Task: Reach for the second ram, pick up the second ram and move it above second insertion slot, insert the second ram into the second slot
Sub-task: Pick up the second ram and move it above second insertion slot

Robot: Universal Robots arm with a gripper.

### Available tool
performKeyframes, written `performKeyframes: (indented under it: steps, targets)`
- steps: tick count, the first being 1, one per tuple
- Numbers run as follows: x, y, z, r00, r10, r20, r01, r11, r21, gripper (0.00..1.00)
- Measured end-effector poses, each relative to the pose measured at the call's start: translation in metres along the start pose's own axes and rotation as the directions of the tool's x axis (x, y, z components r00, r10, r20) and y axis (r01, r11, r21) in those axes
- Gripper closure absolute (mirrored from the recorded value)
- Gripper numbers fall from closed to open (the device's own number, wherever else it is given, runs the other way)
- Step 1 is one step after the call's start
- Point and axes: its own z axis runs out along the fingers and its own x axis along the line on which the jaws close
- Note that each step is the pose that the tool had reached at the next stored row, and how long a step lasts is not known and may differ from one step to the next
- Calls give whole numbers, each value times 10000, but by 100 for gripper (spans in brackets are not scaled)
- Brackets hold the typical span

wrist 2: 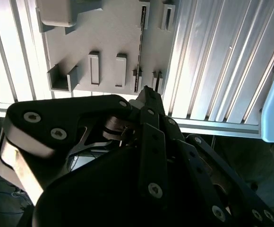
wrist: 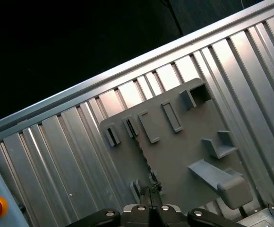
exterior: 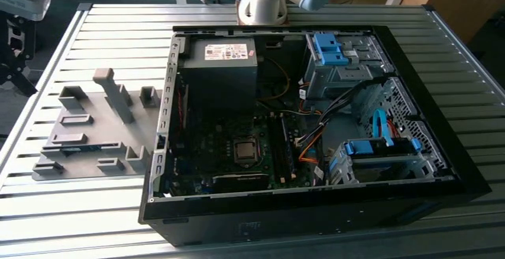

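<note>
1. The work is at the reaching step. The gripper [wrist: 151,191] hangs above the grey fixture plate [wrist: 184,146], its jaws drawn together with nothing between them.
2. The second ram [wrist: 144,158] stands on edge in the plate's holders, near the table's [exterior: 118,211] edge at the exterior view's left. It is not yet gripped, so lifting it and inserting it into the computer case [exterior: 316,223] are left.
3. Count: one ram on the plate, one gripper, one plate, one case.

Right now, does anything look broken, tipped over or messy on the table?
No, nothing stands out. The open black computer case lies flat on the ribbed metal table with its cables inside. The long thin blue-green circuit-board stick rests on edge, straight, on the flat grey plastic holder plate.
</note>
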Motion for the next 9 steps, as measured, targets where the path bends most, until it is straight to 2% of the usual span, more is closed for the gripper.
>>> performKeyframes:
  steps: [2, 5, 9]
  targets:
    - [0, 0, 1, 9999, -114, -3, 114, 9999, -1, 89]
    - [0, -1, 3, 9981, -619, -20, 619, 9981, -5, 89]
    - [0, 0, 6, 9909, -1345, -48, 1345, 9909, -15, 89]
